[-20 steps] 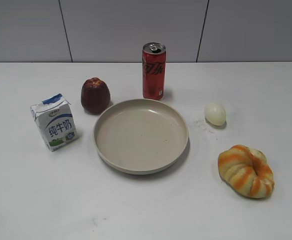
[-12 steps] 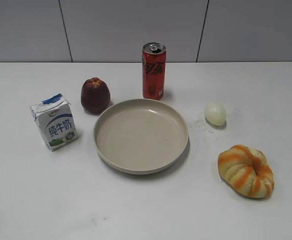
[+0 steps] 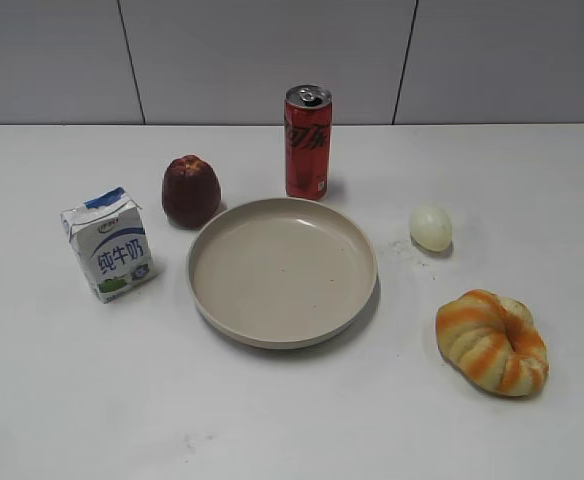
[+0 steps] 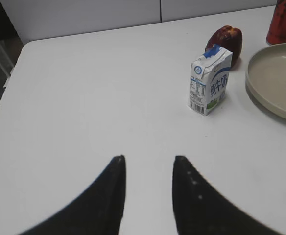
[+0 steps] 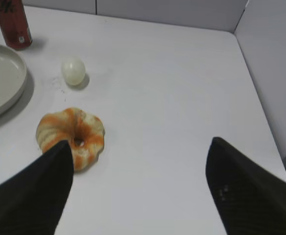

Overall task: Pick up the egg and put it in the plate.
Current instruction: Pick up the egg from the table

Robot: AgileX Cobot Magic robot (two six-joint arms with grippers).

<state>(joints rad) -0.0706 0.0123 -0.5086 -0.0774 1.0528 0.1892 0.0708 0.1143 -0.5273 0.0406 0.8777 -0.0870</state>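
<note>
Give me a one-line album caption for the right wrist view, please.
Open right gripper hovers above the table, empty, with the egg beyond a striped bread ring, the plate at far left.

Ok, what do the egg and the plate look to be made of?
Egg: smooth, pale cream, slightly glossy shell or plastic; a soft highlight shows, real or fake unclear. Plate: plain beige, slight shine, probably plastic or a composite; ceramic not excluded.

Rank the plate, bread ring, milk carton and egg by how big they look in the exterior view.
1. plate, clearly widest.
2. bread ring and milk carton look about alike; the ring sits nearer the camera, so I won't rank them.
3. egg, smallest.
</note>
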